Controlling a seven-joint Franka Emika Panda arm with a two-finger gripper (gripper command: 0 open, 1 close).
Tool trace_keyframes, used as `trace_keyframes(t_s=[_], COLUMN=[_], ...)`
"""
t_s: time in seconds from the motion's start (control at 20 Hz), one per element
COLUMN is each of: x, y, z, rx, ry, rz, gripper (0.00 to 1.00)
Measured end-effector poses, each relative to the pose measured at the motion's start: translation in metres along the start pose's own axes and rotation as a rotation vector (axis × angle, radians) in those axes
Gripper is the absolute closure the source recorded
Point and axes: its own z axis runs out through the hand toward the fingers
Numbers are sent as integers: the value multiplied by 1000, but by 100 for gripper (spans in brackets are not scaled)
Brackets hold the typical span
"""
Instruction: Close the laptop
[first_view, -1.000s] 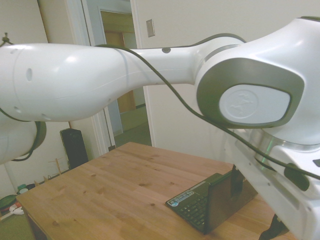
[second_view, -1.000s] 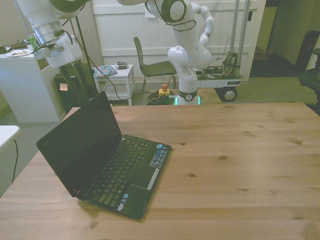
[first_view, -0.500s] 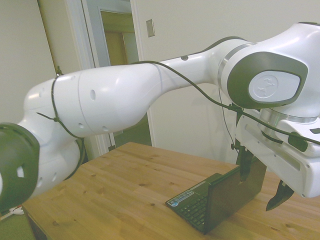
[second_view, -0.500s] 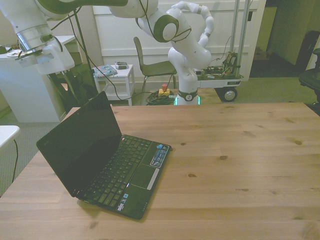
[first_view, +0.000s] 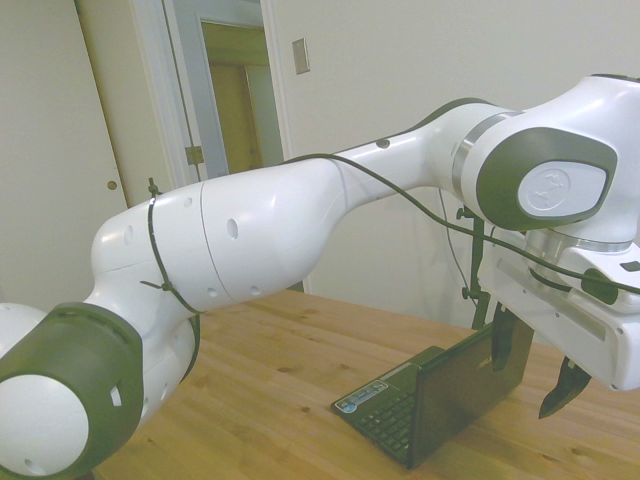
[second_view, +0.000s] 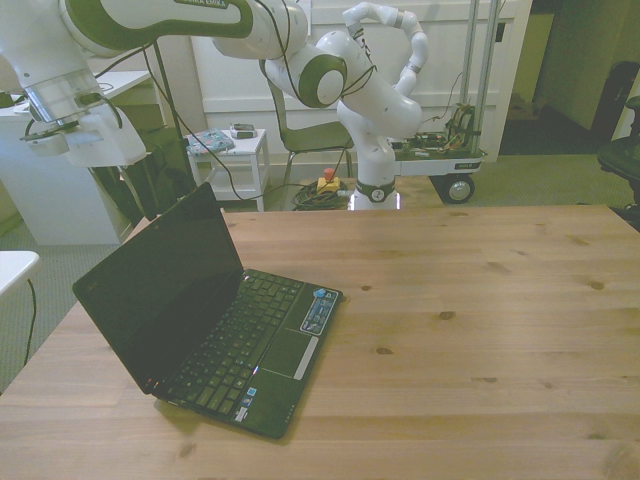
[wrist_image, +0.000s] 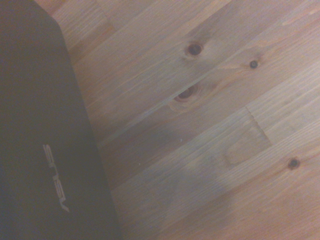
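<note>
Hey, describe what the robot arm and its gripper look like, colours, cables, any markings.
The white Franka arm has smooth rounded glossy shells with grey-green joint bands and an embossed round cap. A thin black cable runs along it, cinched by a black tie. The two-finger gripper has a white boxy body and dark pointed fingers.

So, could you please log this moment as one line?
laptop: open, on table | gripper: open, behind lid, no contact seen | closing: not yet done

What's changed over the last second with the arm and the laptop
The arm reached out, carrying the gripper forward and behind the lid; its fingers are spread, holding nothing. The laptop stayed open in the same spot on the table, untouched.
</note>
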Motion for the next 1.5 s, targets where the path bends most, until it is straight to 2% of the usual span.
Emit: trace_keyframes(t_s=[0.85, 1.25, 1.5], x=[-9, -42, -73], y=[-29, -70, -105], z=[13, 27, 31], rx=[-2, -38, -48], ry=[15, 22, 65], rz=[-55, -122, -184], gripper=[100, 100, 100])
